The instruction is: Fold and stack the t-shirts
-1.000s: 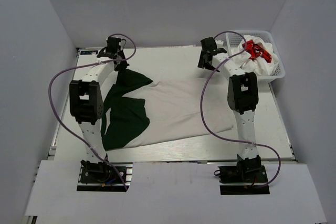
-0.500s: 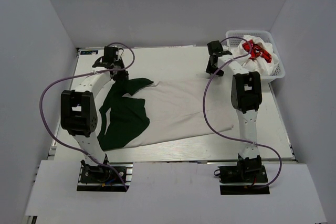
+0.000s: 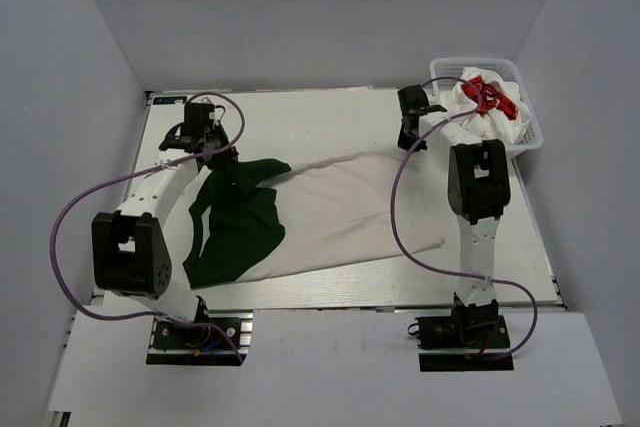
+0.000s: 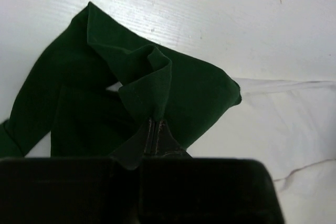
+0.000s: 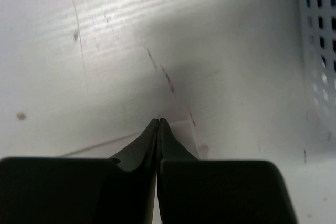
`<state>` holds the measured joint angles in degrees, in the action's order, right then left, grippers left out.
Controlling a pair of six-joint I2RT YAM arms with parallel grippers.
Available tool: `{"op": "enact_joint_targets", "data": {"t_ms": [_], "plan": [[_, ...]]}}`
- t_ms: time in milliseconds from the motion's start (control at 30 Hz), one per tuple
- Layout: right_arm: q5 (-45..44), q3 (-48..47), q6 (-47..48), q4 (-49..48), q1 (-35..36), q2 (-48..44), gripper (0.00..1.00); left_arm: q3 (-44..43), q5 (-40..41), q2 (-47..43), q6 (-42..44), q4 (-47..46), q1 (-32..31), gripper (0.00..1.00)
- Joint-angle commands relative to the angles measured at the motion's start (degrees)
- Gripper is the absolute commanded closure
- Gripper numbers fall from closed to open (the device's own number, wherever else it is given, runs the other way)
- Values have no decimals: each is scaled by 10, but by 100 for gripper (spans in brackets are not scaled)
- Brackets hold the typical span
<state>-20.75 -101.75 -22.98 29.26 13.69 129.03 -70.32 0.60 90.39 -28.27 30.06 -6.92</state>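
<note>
A white t-shirt (image 3: 340,212) with dark green parts (image 3: 235,222) lies spread across the middle of the table. My left gripper (image 3: 208,145) is shut on a bunched fold of the green cloth (image 4: 184,87), which rises into the closed jaws (image 4: 156,122). My right gripper (image 3: 408,139) is at the shirt's far right corner. Its jaws (image 5: 159,120) are closed. More t-shirts, white and one with red print (image 3: 490,97), are heaped in the basket.
The white mesh basket (image 3: 528,137) stands at the far right corner, just right of my right gripper; its wall (image 5: 315,51) shows in the right wrist view. Purple cables loop off both arms. Grey walls enclose the table (image 3: 300,112).
My right gripper slid toward the near edge and closed from wide open. My left arm drew back toward the near edge, dragging the green cloth with it.
</note>
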Motion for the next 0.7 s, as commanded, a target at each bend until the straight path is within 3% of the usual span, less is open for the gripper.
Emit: {"op": "enact_joint_targets", "data": {"t_ms": [0,267,467,667], "plan": [[8,46,19,-35,5,-99,100,28,7,-74,-50,35,-1,100],[73,185,53,-116,6,-215,100,120,5,-221,-87,130,-1,100],[74,243,64,-136,7,-261,100,163,-66,-299,-100,214,-6,100],[79,313,56,-163,5,-308,100,235,-126,-350,-106,240,-6,100]]}}
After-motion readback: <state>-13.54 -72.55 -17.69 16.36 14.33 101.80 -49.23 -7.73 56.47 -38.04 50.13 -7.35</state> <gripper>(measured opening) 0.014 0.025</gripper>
